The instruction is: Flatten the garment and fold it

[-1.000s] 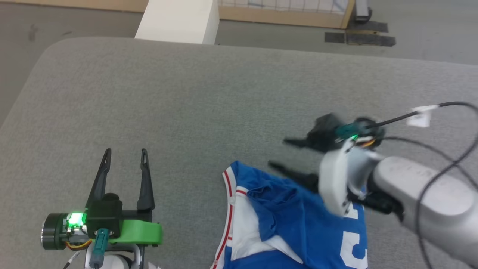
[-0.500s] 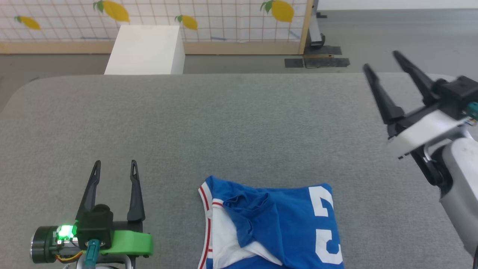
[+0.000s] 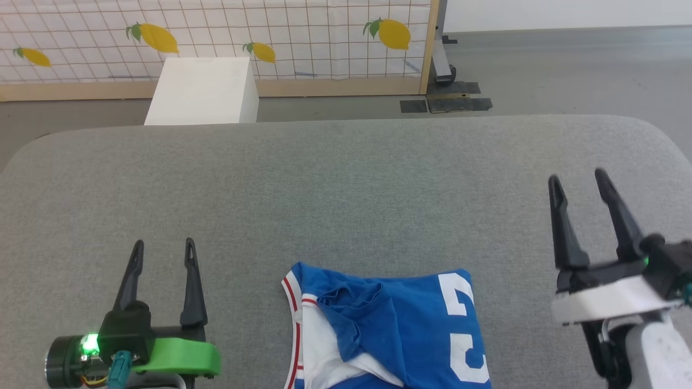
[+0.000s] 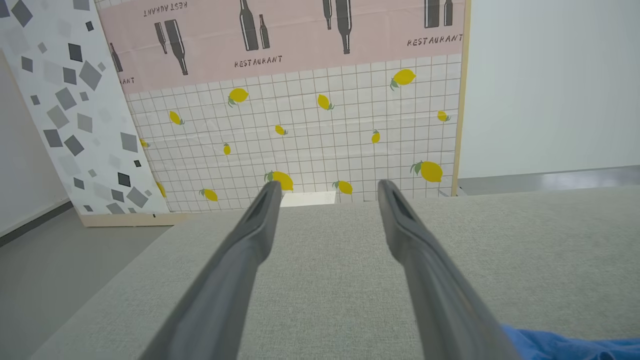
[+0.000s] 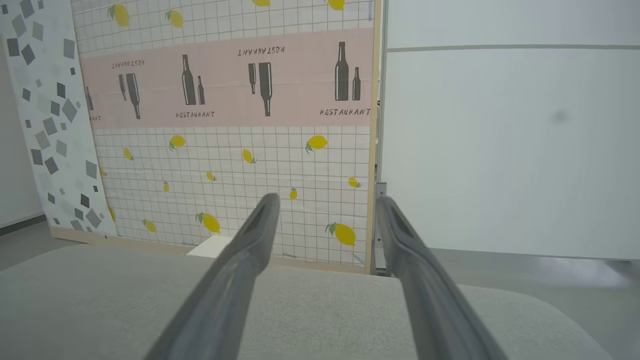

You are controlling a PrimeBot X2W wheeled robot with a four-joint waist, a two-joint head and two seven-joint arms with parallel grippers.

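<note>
Two tools, left tool (image 3: 164, 243) and right tool (image 3: 576, 175), one garment (image 3: 400, 319), one box (image 3: 200, 89).

Grey table (image 3: 346, 178) lies open across mid-frame; the blue jersey (image 3: 411, 324), bottom centre, lies between left gripper (image 3: 164, 243) and right gripper (image 3: 577, 176).

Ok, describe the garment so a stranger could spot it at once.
On the grey surface, look near the front edge, between the left gripper and the right gripper. The garment lies rumpled: bright blue with white panels, red-and-white striped trim and a large white number.
</note>
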